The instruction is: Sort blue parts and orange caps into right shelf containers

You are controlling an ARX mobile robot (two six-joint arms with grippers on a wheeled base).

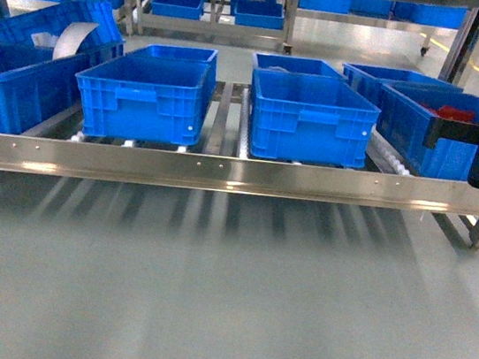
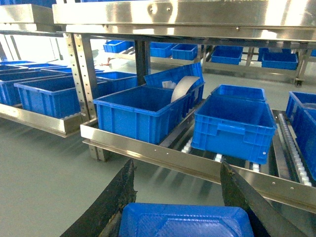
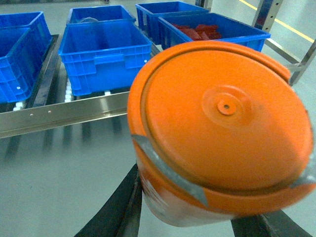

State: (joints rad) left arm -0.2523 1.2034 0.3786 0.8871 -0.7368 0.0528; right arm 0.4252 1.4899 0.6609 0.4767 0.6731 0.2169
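Here the right gripper (image 3: 197, 217) clamps an orange-lidded tub.

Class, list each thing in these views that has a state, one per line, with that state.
orange-lidded tub: held in the right claw, off the shelf.
blue part: held between the left claw's fingers.
front middle crates: upright on the shelf, open-topped.
far right crate: holds red items.
tilted crate: leaning, with a white piece inside.
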